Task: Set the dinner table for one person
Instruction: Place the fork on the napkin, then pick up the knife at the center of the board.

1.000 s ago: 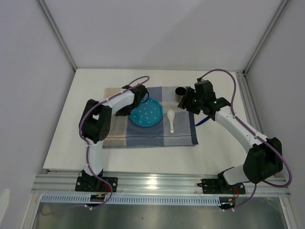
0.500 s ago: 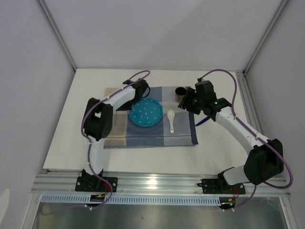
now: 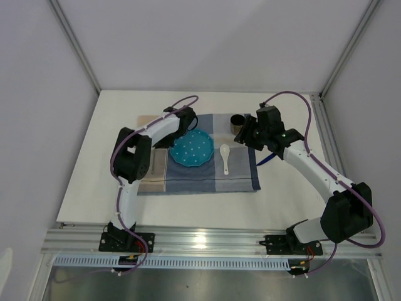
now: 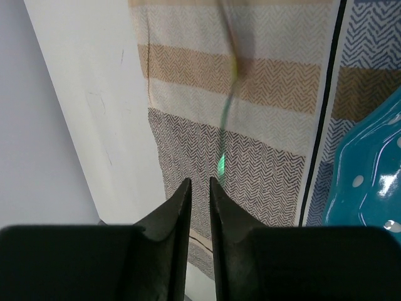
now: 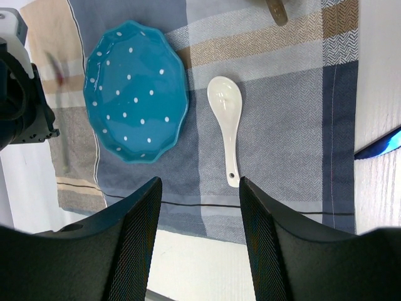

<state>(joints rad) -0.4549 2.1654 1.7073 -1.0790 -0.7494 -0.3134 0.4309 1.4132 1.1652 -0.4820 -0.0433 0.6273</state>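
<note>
On the white dinner table (image 3: 113, 125) lies a checked placemat (image 3: 241, 179) bearing a blue dotted plate (image 3: 191, 149), a white spoon (image 3: 225, 158) to its right and a dark cup (image 3: 237, 120) at the far edge. My left gripper (image 3: 177, 130) hovers over the placemat's beige left part (image 4: 263, 81). Its jaws (image 4: 199, 180) stand a narrow gap apart with nothing between them. Ahead of them a thin shiny utensil (image 4: 225, 125) shows blurred on the cloth. My right gripper (image 5: 199, 182) is open and empty above the placemat's right part, with the spoon (image 5: 227, 119) and plate (image 5: 135, 91) ahead.
A blue strip (image 3: 265, 158) lies on the table just off the placemat's right edge. Silver rails (image 3: 207, 241) run along the near side. White walls close in the far side and the left and right sides.
The left gripper's jaws have parted slightly from shut, and its wrist has shifted a little toward the far side. The right arm has stayed still.
</note>
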